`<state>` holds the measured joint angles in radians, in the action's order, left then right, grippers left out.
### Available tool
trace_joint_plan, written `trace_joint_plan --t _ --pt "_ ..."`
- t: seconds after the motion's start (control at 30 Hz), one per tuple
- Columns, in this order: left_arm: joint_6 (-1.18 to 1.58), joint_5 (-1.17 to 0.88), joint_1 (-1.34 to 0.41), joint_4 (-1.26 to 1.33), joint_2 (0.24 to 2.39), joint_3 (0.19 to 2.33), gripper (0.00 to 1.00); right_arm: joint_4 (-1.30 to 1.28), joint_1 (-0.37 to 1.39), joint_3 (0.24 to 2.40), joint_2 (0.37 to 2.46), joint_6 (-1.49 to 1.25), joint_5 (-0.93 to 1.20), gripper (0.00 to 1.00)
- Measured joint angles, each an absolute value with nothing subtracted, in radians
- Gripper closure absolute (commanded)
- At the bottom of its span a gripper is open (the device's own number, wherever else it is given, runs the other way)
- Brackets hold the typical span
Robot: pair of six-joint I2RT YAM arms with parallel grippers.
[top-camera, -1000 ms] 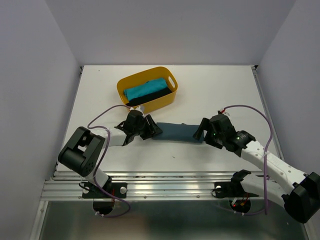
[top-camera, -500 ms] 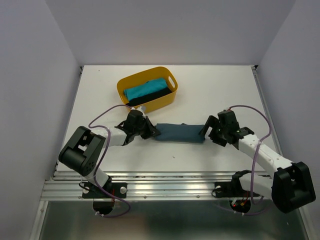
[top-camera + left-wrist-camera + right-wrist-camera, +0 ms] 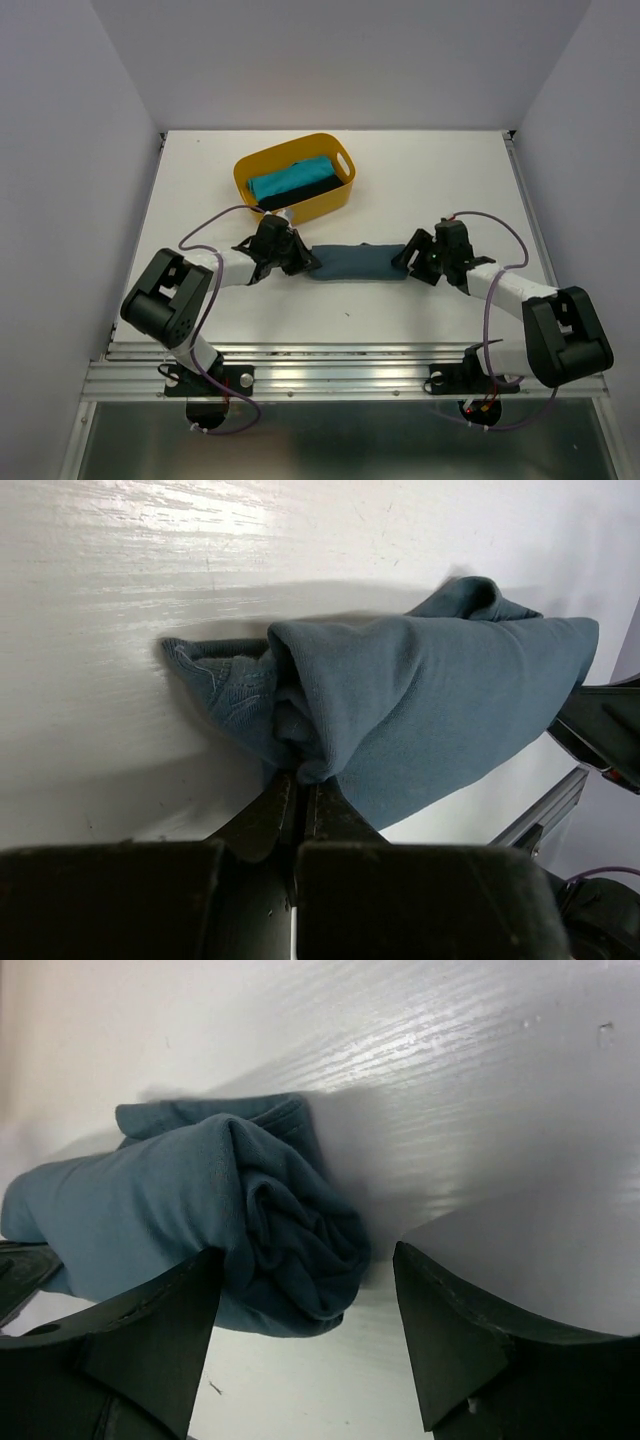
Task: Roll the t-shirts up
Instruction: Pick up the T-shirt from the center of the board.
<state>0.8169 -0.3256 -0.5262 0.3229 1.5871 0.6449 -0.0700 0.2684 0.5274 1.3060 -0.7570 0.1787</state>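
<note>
The slate-blue t-shirt [image 3: 358,262] lies as a roll across the table's middle. My left gripper [image 3: 303,263] is at its left end, jaws shut on a pinch of the cloth [image 3: 300,770]; the roll [image 3: 430,695] stretches away from it. My right gripper [image 3: 405,262] is at the right end, open, jaws either side of the spiral end of the roll [image 3: 285,1225]. Its left finger [image 3: 150,1330] touches the cloth, its right finger [image 3: 470,1330] stands apart. A turquoise t-shirt [image 3: 290,178] and a black one [image 3: 305,193] lie rolled in the tub.
The yellow oval tub [image 3: 338,195] stands just behind the roll's left end. Grey walls close in the table on both sides and at the back. A metal rail [image 3: 330,365] runs along the near edge.
My left gripper has shut on the roll's left end. My right gripper has moved in low to the right end, and its jaws have narrowed a little.
</note>
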Motion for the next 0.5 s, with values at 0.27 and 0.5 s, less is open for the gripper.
trace_joint_plan --t 0.27,0.5 --pt "0.788 -0.305 -0.525 0.278 1.608 0.691 1.0 0.11 0.264 0.48 1.364 -0.842 0.236 0.36" --pt "0.776 -0.299 -0.521 0.264 1.619 0.707 1.0 0.137 0.263 0.466 1.338 -0.855 0.262 0.15"
